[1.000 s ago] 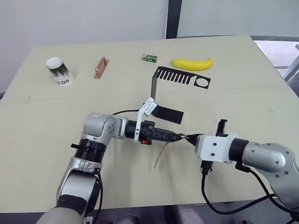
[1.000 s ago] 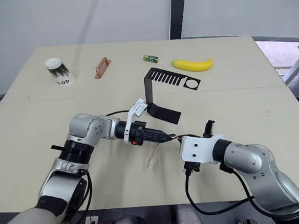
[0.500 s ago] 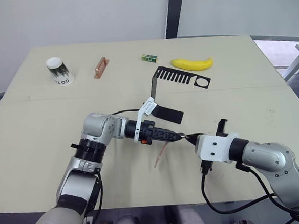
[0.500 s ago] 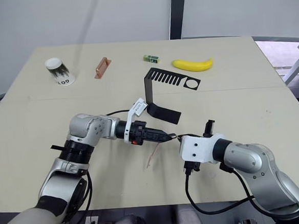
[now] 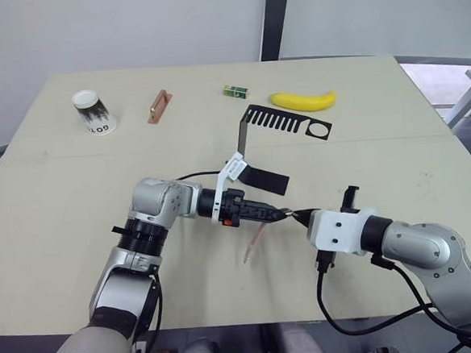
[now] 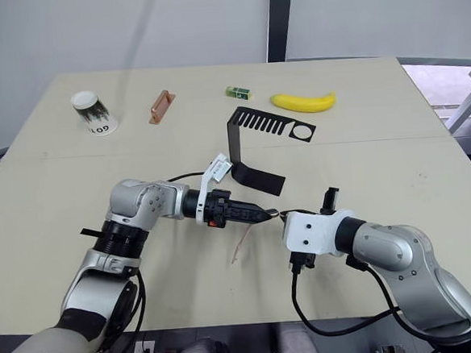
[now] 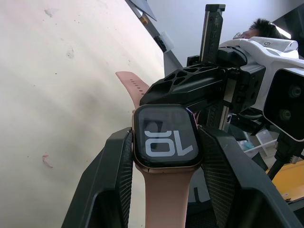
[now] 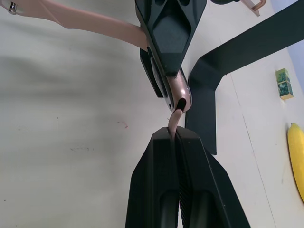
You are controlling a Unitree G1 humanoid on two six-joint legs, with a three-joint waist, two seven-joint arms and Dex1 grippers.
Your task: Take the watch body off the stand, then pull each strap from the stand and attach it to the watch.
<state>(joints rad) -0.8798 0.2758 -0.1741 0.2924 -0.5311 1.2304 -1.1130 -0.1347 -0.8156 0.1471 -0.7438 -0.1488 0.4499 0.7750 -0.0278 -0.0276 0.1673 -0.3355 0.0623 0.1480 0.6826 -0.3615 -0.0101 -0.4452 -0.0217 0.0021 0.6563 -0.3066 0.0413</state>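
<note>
I have both arms reaching low over the pale wooden table point(image 5: 52, 205), forearms nearly level, meeting tip to tip just in front of the black bent sheet-metal stand point(image 5: 259, 146). My left gripper point(image 5: 277, 215) points toward the right arm; in its wrist view the two black fingers point(image 7: 116, 166) are closed against the sides of the small rounded-square watch body with a rose-gold rim point(image 7: 165, 137), holding it face to the camera. The dark screen carries pale digits that I read as "10" upside down. One pinkish-tan strap point(image 7: 166, 199) already hangs from the case on the wrist side; from the head camera it droops down to the table point(image 5: 254, 242).

My right gripper point(image 5: 301, 216) comes in from the opposite side, wrist rolled so a black post sticks up. Its fingers point(image 8: 159, 180) are pressed together on the second pinkish-tan strap point(image 8: 175, 118), whose free end sits right at the slot of the watch case; I cannot tell whether it is seated.

At the far side stands an upside-down white paper cup point(image 5: 92, 111) printed with "GOLD", seen inverted. Along that edge are also a copper-brown grooved block point(image 5: 159, 106), a small green box point(image 5: 234, 91) with print too small to read, and a yellow banana point(image 5: 303, 101).
</note>
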